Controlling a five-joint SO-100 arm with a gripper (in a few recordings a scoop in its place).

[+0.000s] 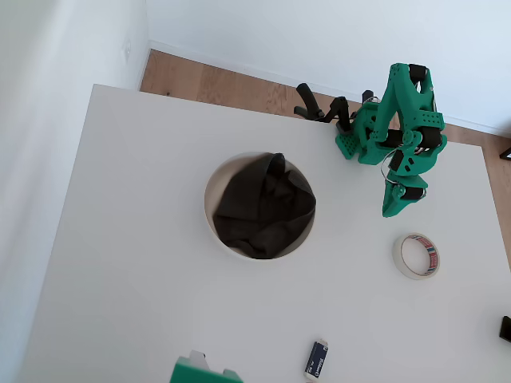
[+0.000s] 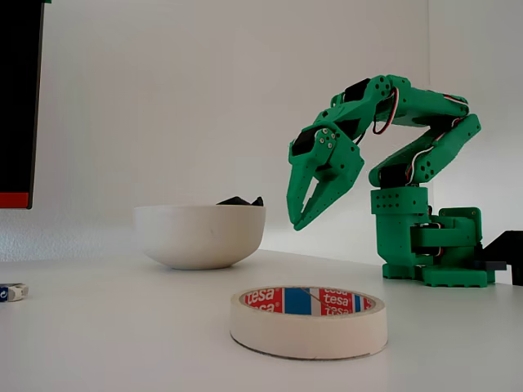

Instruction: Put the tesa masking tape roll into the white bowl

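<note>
The tesa masking tape roll (image 1: 417, 255) lies flat on the white table at the right; in the fixed view the tape roll (image 2: 309, 320) is nearest the camera, its red-and-blue label showing. The white bowl (image 1: 209, 199) sits mid-table with dark cloth (image 1: 263, 206) inside; the bowl (image 2: 200, 237) shows left of the arm in the fixed view. My green gripper (image 1: 395, 209) hangs above the table, a little behind the tape and apart from it. The gripper (image 2: 298, 220) points down with its tips together and holds nothing.
A small dark blue packet (image 1: 316, 359) lies near the front edge, also seen as a packet (image 2: 12, 291) at far left. The arm's base (image 2: 433, 245) is clamped at the back edge. A dark object (image 1: 505, 327) touches the right edge.
</note>
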